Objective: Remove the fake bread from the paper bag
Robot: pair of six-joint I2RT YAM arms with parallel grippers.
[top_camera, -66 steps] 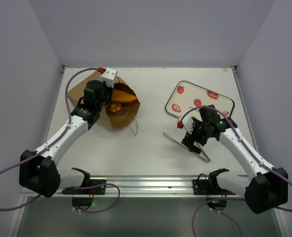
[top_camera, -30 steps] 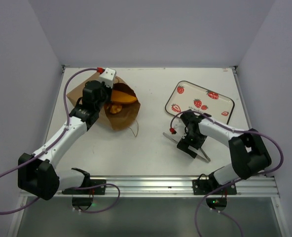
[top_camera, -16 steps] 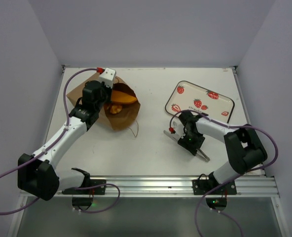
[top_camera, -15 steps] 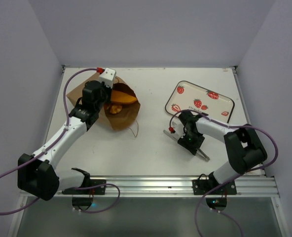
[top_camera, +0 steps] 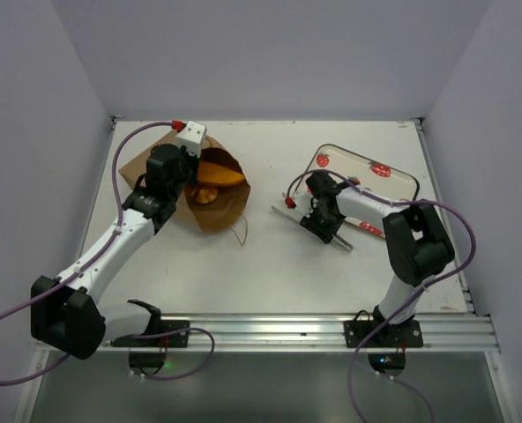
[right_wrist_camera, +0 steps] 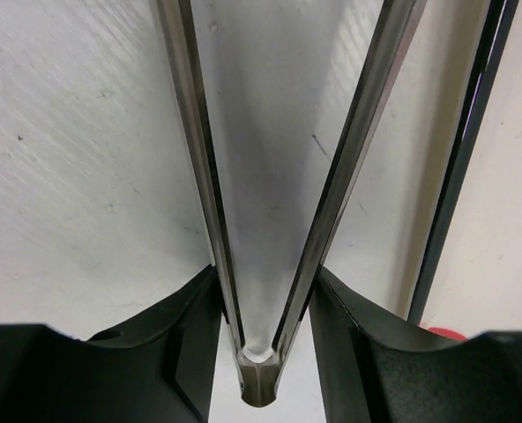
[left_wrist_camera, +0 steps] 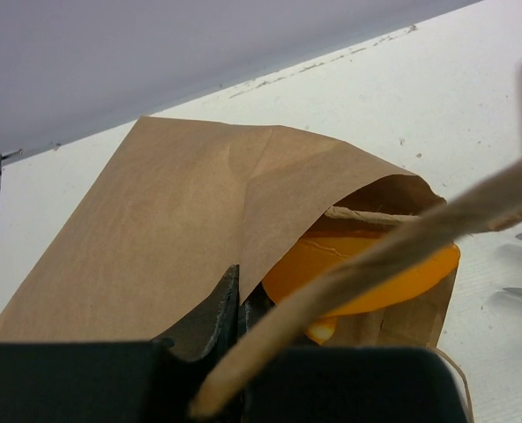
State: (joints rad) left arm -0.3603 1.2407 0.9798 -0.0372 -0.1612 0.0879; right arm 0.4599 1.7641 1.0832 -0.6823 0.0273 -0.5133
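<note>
Over on the left nothing has budged: the left claw [top_camera: 183,169] is pressed together on the upper edge of the paper bag [top_camera: 160,163], which lies on its side on the counter [top_camera: 243,273] with its mouth facing right, just as it did a moment ago. The fake bread [top_camera: 219,173] is still inside, a glossy orange piece showing in the opening, with a smaller golden bit tucked under it. From the left wrist, the dark fingers [left_wrist_camera: 227,300] meet at the paper bag's [left_wrist_camera: 173,220] brown edge, the fake bread [left_wrist_camera: 367,273] sits just beyond, and a blurred string handle [left_wrist_camera: 393,251] crosses in front. The change is all on the right. A second ago the right claw [top_camera: 321,217] stood wide over the metal tongs [top_camera: 282,211], nearer the front of the counter; now it has closed on them, and the claw and tongs together have shifted back and to the left, close beside the strawberry-print tray [top_camera: 400,173], with the forearm lying across that tray. The right wrist view shows the right claw [right_wrist_camera: 265,282] clamped on the metal tongs [right_wrist_camera: 195,132], one finger against each steel arm near the hinge.
</note>
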